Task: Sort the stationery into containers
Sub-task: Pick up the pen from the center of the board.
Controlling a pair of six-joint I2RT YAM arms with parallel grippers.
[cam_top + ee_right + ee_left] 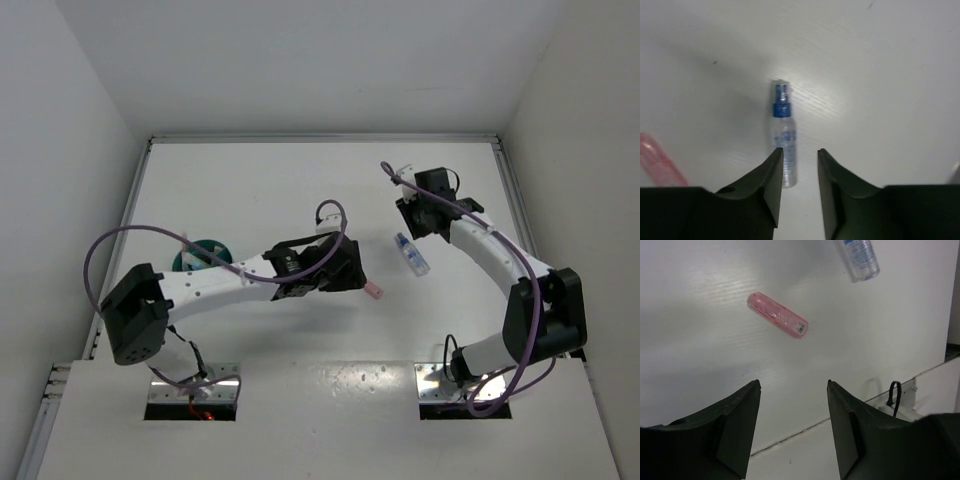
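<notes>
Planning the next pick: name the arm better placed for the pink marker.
Left. The left gripper, open, faces the translucent pink plastic marker lying ahead; the right gripper hangs by the clear blue-capped bottle instead.

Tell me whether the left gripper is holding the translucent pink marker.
No: the translucent pink marker lies flat on the white table, ahead of the empty, open left gripper.

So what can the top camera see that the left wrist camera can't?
Only the top camera shows the teal cup and the right hand. Only the left wrist camera shows the left hand with its fingers apart, plus a black tie. Both show the pink marker and the clear bottle.
</notes>
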